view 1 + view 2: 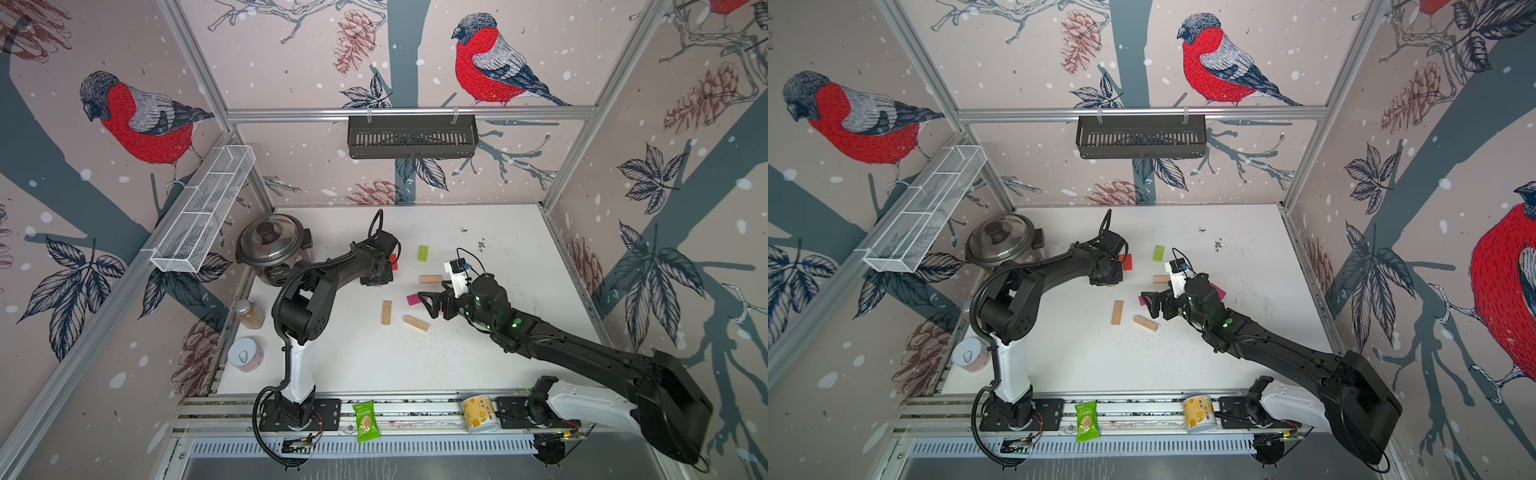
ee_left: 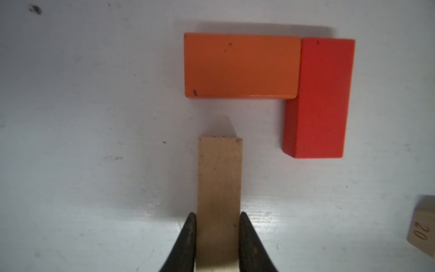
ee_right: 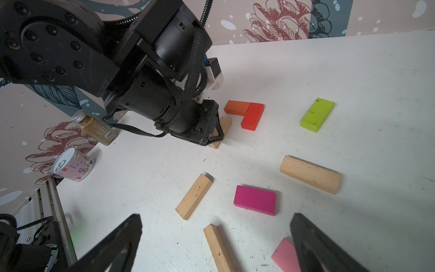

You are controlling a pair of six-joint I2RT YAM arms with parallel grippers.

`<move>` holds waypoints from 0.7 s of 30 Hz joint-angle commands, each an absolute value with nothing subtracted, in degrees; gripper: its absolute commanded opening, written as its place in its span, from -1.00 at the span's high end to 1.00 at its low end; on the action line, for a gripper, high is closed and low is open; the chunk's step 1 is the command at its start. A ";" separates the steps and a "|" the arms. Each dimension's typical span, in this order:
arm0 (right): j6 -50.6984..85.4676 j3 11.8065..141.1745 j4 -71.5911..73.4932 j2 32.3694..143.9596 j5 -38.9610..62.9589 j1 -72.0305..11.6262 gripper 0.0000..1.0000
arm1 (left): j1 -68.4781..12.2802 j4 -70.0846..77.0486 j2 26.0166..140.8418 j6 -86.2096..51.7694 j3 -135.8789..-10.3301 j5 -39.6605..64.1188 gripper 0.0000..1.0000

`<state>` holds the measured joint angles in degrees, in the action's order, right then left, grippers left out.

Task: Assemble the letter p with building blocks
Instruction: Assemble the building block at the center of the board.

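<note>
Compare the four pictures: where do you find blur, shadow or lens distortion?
Left wrist view: dim; the orange block throws a soft shadow. Right wrist view: the right gripper's fingers are out of focus, the magenta block sharp. Both top views: corner posts splay outward.

a lidded pot, spice jar and can line one table edge.

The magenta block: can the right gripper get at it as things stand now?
Probably yes. The right gripper is open and empty, close to the magenta block, which lies flat and apart from the nearest tan block; nothing stands between them.
</note>
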<state>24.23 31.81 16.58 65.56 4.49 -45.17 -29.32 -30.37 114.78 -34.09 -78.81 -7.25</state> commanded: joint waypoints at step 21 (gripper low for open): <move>22.77 33.48 16.72 67.67 0.76 -47.52 -1.00 | -27.33 -31.73 118.12 -33.02 -81.33 -7.38 0.56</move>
<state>23.66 32.95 16.32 67.48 1.87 -47.18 -27.57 -29.30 117.34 -33.56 -81.25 -7.20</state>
